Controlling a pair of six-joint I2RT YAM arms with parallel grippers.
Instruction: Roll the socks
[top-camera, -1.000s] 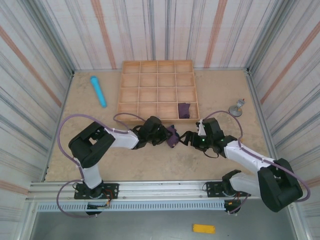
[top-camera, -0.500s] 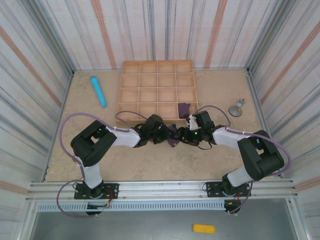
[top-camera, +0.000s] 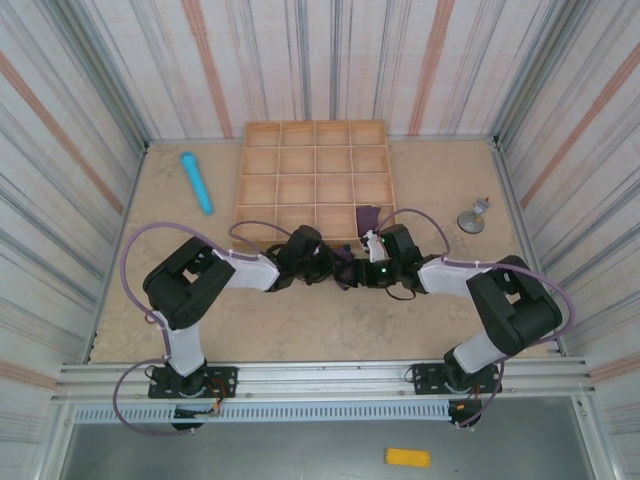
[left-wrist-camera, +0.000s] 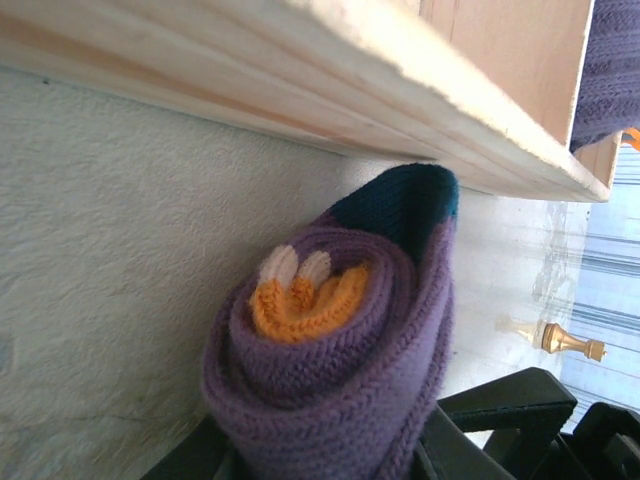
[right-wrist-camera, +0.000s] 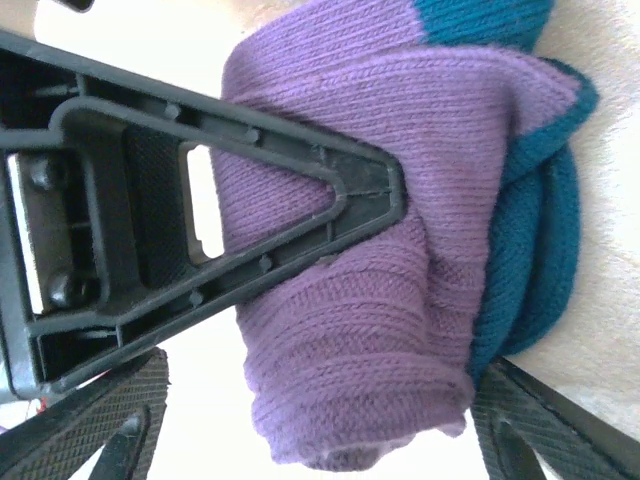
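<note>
- Just before the tray's (top-camera: 243, 190) near wall, the rolled sock (left-wrist-camera: 340, 380) sits pinched by the left gripper (top-camera: 327, 268), fingers narrow-set (orange cuff coiled inside).
- Best to close the right gripper (top-camera: 360, 273) squarely across the roll, so no layer springs loose.
- Both arms stretch low, wrists meeting; the right fingers (right-wrist-camera: 560, 430) straddle it, wide.

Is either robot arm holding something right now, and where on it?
The jaws of the left arm clamp the rolled purple sock across its middle, from two sides. The jaws of the right arm stand open around it.
</note>
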